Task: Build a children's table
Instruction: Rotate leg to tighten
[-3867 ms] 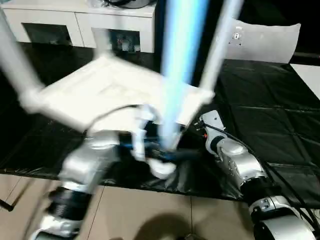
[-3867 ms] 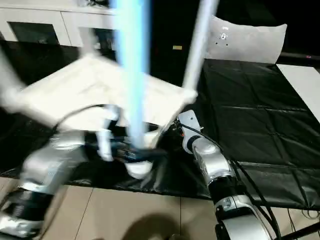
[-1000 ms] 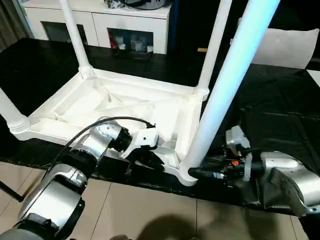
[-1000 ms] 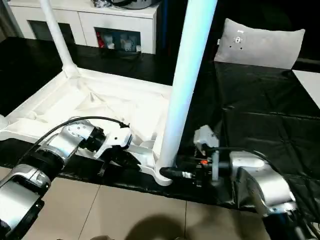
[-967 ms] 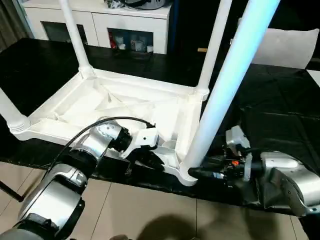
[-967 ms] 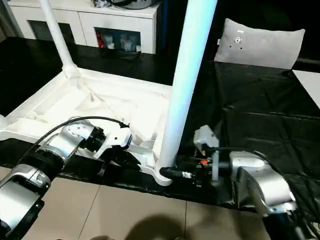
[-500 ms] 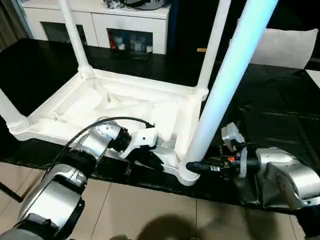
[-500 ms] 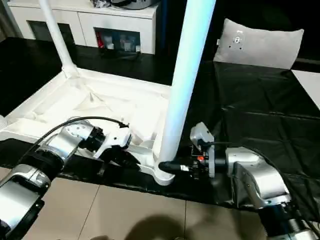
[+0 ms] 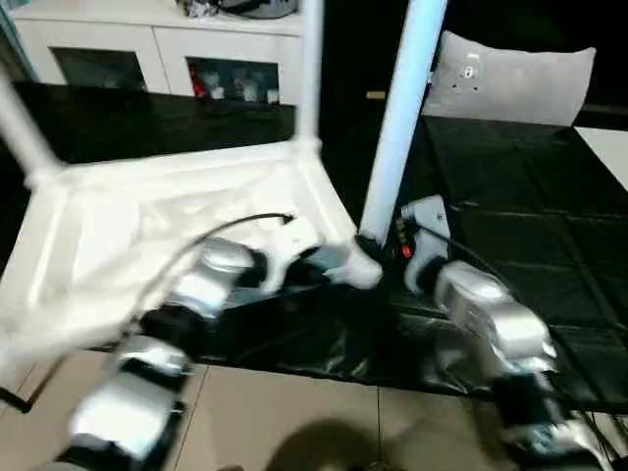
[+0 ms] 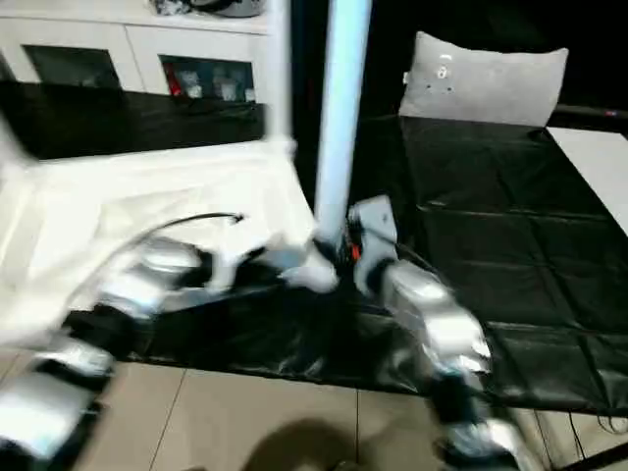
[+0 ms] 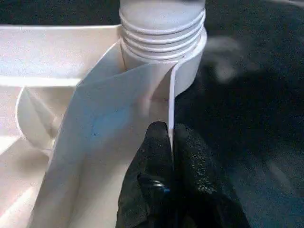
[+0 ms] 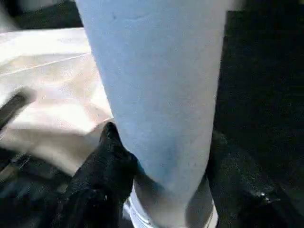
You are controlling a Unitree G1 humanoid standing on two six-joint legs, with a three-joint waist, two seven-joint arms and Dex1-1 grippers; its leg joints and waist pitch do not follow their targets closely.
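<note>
In the left eye view the upturned tabletop (image 9: 147, 216) is seen on the black sheet (image 9: 510, 196); in the left wrist view its rim is pinched by the left gripper (image 11: 171, 142); in the right wrist view the near-right leg (image 12: 156, 85) is clasped by the right gripper (image 12: 161, 152), and could be levered from its socket.

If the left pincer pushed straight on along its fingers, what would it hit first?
Probably the ribbed corner socket of the tabletop. The left pincer is pinching a thin rib that runs straight to it, though depth is unclear.
</note>
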